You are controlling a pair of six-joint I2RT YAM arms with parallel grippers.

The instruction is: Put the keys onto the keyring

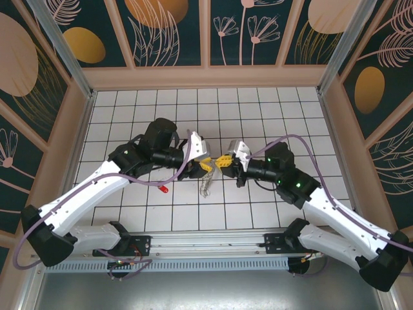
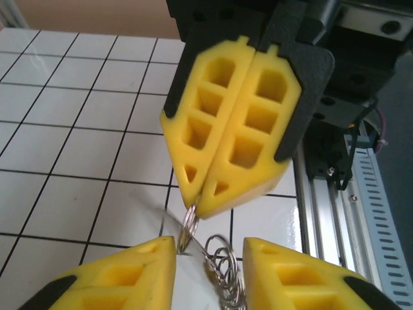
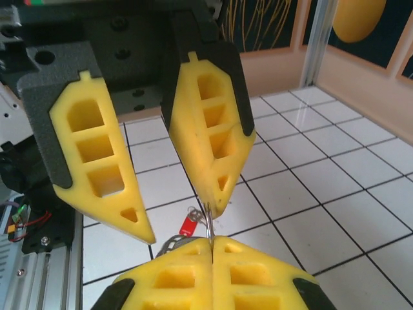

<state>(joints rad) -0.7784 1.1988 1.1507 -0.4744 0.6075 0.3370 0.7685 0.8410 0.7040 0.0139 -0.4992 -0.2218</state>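
Note:
The keyring [image 1: 205, 185] hangs between the two grippers above the middle of the table, with a cluster of silver rings [image 2: 226, 268] dangling below. My right gripper [image 3: 211, 240] is shut on one thin silver ring [image 2: 188, 223] of it. My left gripper [image 2: 210, 244] faces it tip to tip and stands open. The ring's lower end touches the tip of one left finger [image 2: 161, 255]. The key [image 1: 164, 189], tiny with a red head, lies alone on the tiles to the left, under the left arm. It also shows past the fingertips as the key [image 3: 188, 225].
Both arms meet over the centre of the white gridded table [image 1: 271, 110]. Wooden walls [image 1: 206, 76] close in the back and sides. A metal rail [image 1: 213, 263] runs along the near edge between the arm bases.

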